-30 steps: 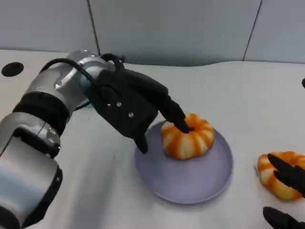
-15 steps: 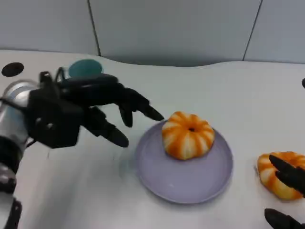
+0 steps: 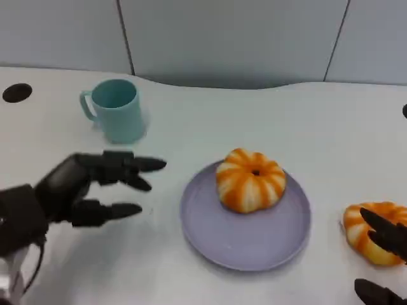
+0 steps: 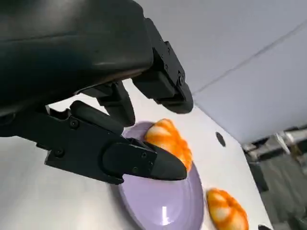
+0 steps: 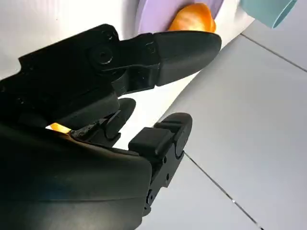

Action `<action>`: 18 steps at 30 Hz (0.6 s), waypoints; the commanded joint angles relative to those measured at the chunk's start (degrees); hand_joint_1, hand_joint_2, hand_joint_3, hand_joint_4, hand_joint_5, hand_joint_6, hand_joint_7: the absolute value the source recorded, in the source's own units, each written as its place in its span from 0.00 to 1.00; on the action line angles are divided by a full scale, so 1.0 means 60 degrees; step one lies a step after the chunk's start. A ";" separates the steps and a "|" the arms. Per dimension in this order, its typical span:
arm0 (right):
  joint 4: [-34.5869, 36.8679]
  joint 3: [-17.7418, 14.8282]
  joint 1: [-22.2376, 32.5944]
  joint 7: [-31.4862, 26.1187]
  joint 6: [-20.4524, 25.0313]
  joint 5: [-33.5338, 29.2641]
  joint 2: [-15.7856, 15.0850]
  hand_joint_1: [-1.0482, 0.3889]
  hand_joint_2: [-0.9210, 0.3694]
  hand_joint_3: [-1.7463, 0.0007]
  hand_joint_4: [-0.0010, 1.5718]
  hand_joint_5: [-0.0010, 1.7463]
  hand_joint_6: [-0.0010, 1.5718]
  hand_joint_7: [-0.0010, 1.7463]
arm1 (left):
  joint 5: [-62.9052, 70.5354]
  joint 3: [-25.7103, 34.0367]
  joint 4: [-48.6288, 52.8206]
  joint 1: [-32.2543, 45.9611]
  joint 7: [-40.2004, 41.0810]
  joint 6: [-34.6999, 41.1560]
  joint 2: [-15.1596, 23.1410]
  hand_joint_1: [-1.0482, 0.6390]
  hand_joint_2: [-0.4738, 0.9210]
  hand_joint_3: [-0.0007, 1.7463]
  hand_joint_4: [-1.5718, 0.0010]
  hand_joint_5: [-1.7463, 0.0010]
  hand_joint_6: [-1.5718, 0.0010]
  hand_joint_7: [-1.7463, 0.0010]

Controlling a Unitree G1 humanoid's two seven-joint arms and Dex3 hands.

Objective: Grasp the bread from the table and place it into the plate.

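Head view: 1 round orange-and-white striped bread bun (image 3: 250,180) sat on the flat lavender plate (image 3: 254,244), centre of frame, toward the plate's upper half, resting on its surface. A 2nd orange-and-white striped bun (image 3: 362,232) lay on the white worktop (image 3: 305,121) at the right edge, off the plate and apart from its rim.

Left robot hand (image 3: 89,187) was at lower left, left of the plate, not touching it. Fingers (image 3: 143,165) were spread, pointing right toward the plate, nothing between them: open and empty. Left wrist view agreed: left robot hand's black fingers (image 4: 139,160) extended with the plate (image 4: 163,211) and bun (image 4: 168,139) beyond them, no contact; the 2nd bun (image 4: 225,211) showed at lower right of that frame.

Right robot hand (image 3: 385,254) was at the lower right corner, fingertips (image 3: 381,223) over or touching the 2nd bun; could not tell which. Not wrapped around it as far as the frame showed. Right wrist view had the right robot hand's fingers (image 5: 182,48) extended and apart, a sliver of orange (image 5: 60,127) showing between shell and fingers. Whether it gripped the bun: cannot tell.

Light teal ceramic mug (image 3: 117,109) stood upright at upper left, handle to the left, well apart from the plate. Small black round spot (image 3: 16,93) sat on the worktop at far left edge.
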 commanded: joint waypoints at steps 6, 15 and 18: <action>-0.0002 -0.0093 0.0049 0.0038 -0.0037 0.0222 -0.0132 0.49 0.00 0.81 0.56 0.03 0.39 0.00 | 0.0029 -0.0004 -0.3485 0.1895 0.0133 0.5275 0.0822 0.33 1.00 0.02 0.70 0.07 0.68 0.24; 0.0093 -0.0123 -0.0004 0.0050 -0.0081 0.0279 -0.0182 0.49 0.00 0.81 0.56 0.03 0.38 0.00 | 0.0484 -0.0169 -0.4975 0.2604 0.0495 0.7718 0.1096 0.37 0.98 0.00 0.57 0.00 0.69 0.00; 0.0137 -0.0158 -0.0028 0.0040 -0.0064 0.0275 -0.0215 0.48 0.00 0.81 0.56 0.03 0.38 0.00 | 0.1165 -0.0425 -0.5366 0.2846 0.0969 0.7629 0.1152 0.33 0.99 0.00 0.54 0.00 0.63 0.00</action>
